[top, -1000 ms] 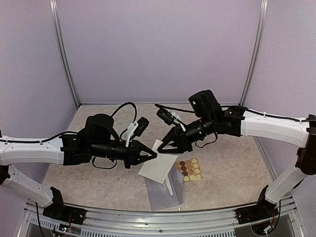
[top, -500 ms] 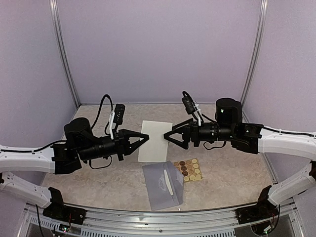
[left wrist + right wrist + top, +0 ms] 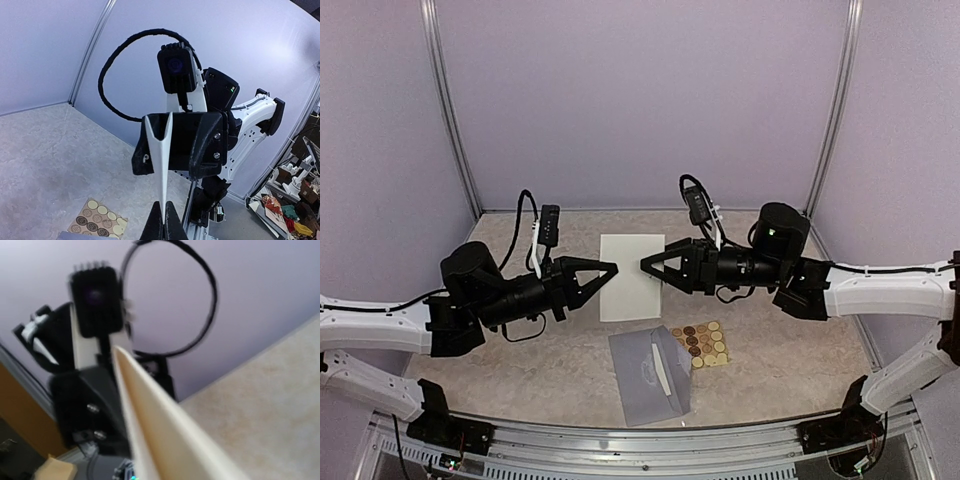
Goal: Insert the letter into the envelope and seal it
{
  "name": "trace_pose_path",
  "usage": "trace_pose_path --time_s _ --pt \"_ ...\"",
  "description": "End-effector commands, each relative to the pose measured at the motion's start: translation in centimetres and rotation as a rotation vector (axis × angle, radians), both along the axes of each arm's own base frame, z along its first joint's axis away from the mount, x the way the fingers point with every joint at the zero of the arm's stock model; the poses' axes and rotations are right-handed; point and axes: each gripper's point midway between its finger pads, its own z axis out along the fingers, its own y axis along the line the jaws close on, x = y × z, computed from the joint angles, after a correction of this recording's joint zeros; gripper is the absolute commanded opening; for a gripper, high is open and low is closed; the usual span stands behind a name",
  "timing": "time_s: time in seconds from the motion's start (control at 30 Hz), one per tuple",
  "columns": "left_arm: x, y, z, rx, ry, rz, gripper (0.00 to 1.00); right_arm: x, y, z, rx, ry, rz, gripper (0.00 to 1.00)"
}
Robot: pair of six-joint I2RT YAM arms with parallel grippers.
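Top external view: a white rectangular paper letter [image 3: 631,278] hangs upright above the tabletop [image 3: 790,340], its long axis running up and down. The left fingers [image 3: 609,269] are closed on its left long edge, and the right fingers [image 3: 647,265] are closing on the right edge opposite. Nearer, the flat grey-lavender paper envelope [image 3: 642,385] lies on the tabletop, its long axis roughly near to far. A tan sheet of round stickers [image 3: 701,343] lies just beside its far right corner. Both wrist views show the letter edge-on.
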Motion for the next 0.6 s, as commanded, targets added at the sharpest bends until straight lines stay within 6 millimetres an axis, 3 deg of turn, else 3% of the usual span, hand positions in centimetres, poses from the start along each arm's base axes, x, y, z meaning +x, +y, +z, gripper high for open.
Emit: trace_pose_path --time_s 0.0,0.1,0.13,0.23,0.33,0.43,0.57 --pt "-0.8 0.2 1.2 -0.048 -0.017 -0.024 0.0 -1.1 0.5 1.4 0.073 -0.014 0.061 0.31" --pt "-0.7 0.1 0.8 -0.035 -0.007 -0.029 0.0 -1.0 0.6 1.5 0.079 -0.011 0.055 0.07" --pt "-0.7 0.0 0.6 -0.027 0.003 -0.029 0.05 -0.8 0.5 1.5 0.077 -0.011 0.042 0.01" --pt "0.2 0.1 -1.4 0.017 0.078 0.014 0.31 1.2 0.0 0.2 0.001 0.025 -0.083 0.0" --pt "1.5 0.6 -4.6 0.09 0.207 0.088 0.53 2.8 -1.0 -3.3 -0.17 0.099 -0.197 0.0" --pt "2.3 1.3 -8.6 0.148 0.404 0.158 0.6 3.6 -2.6 -6.9 -0.302 0.183 -0.269 0.0" --pt "1.6 2.0 -13.6 0.182 0.645 0.186 0.63 3.3 -4.5 -11.4 -0.422 0.312 -0.31 0.0"
